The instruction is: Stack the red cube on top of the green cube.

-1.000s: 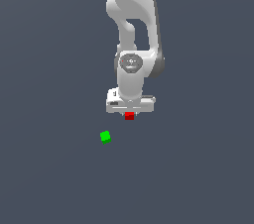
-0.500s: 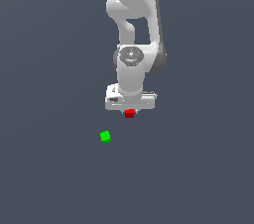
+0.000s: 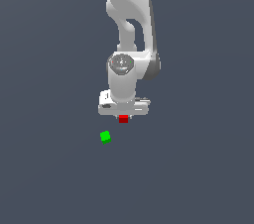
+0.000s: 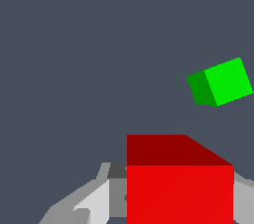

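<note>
Compared with the earlier exterior frames, not much is changing: the arm is sitting a touch further left in the picture and the small solid bright-red cube [image 3: 123,118] is riding along with it, while the small solid bright-green cube [image 3: 105,137] is staying exactly where it was.

Exterior view first. The white Panda gripper [image 3: 123,117] is hanging over the plain dark grey floor [image 3: 198,178] with the red cube poking out right under its body. The fingers themselves are mostly hidden behind the hand here, so this view alone isn't showing the grip clearly. The green cube is sitting on the floor a little lower in the picture and toward the exterior view's left, near the red one but clearly apart from it.

Wrist view next. The red cube [image 4: 179,188] is filling the near part of the picture, with grey gripper fingers [image 4: 94,203] pressing in on both sides, so the jaws are looking closed around it, only as wide as the cube. The green cube [image 4: 221,83] is showing beyond it, off to one side and turned at an angle.

Progress-wise: the pick-up is looking done and the cube seems to be lifted. What's left is carrying it over the green cube, lining it up, lowering and letting go.
</note>
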